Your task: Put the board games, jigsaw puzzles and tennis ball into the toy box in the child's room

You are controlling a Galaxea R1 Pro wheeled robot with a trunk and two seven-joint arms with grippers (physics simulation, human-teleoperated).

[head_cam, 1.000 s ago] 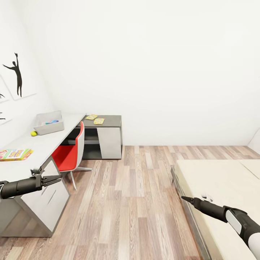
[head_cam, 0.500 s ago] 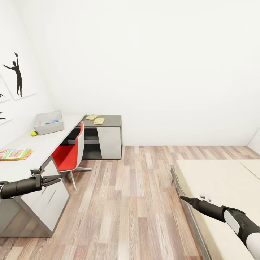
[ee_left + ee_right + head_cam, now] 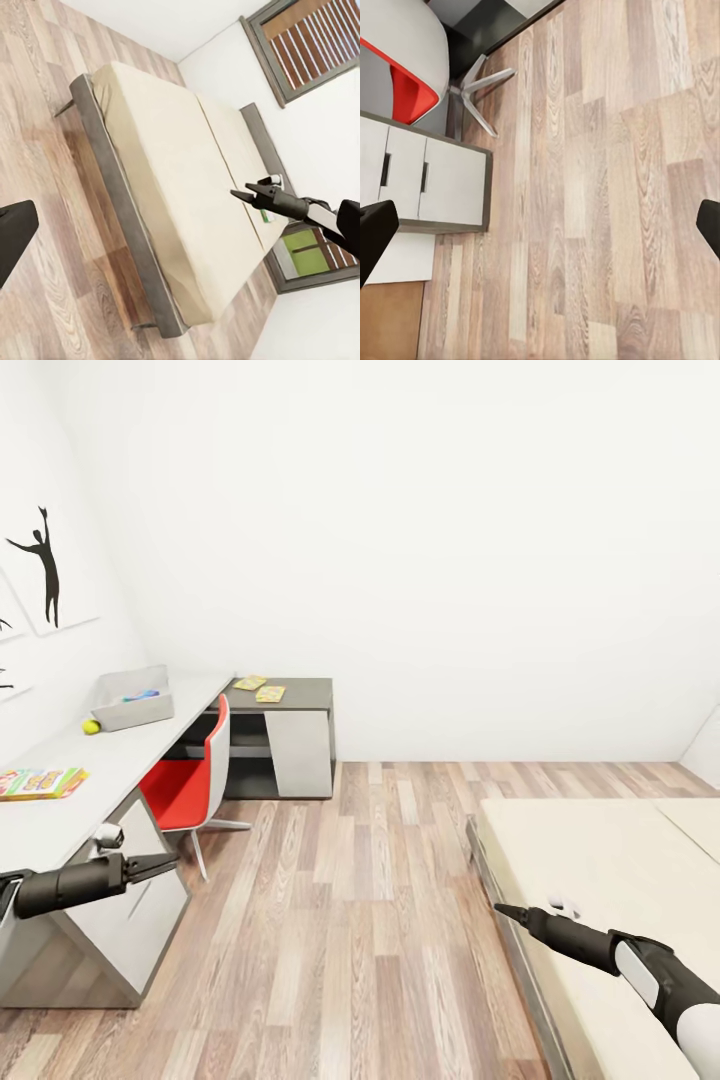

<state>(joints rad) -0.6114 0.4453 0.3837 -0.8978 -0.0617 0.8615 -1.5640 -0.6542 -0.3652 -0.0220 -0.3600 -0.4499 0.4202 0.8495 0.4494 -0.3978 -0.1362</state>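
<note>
- Head view: the long L-shaped worktop [image 3: 150,745] runs along the left wall. The grey toy box [image 3: 133,706] sits on it toward the far end, with something colourful inside that's too small to make out. The tennis ball [image 3: 91,726] is just beside the box on its near side.
- A board game [image 3: 40,783] lies flat on the near stretch of the worktop, well apart from the box. The two jigsaw puzzles [image 3: 260,688] are side by side on the lower dark section at the far corner.
- A red chair [image 3: 190,790] is tucked in at the worktop. The bed [image 3: 600,880] takes up the lower right, plain beige mattress.
- The left gripper [image 3: 160,863] hangs in front of the drawer unit [image 3: 135,900], fingers wide apart and empty. The right gripper [image 3: 505,909] pokes out over the bed's near edge; its tips look drawn together to a point, with nothing in them.
- Left wrist view: this one gets the whole bed [image 3: 172,195], plus a window with brown slats [image 3: 315,45], neither of which the head view has in full. The right gripper [image 3: 238,193] is out over the mattress, and here you can see a slight gap between its tips. There's a small green-edged thing right behind it on the bed, but I can't tell what it is.
- Right wrist view: looks down at the wood floor [image 3: 600,225], the chair's red seat [image 3: 401,90] and metal legs [image 3: 480,94], and the white drawer fronts [image 3: 424,180]. Dark finger tips sit at the two side edges of the picture, far apart.
</note>
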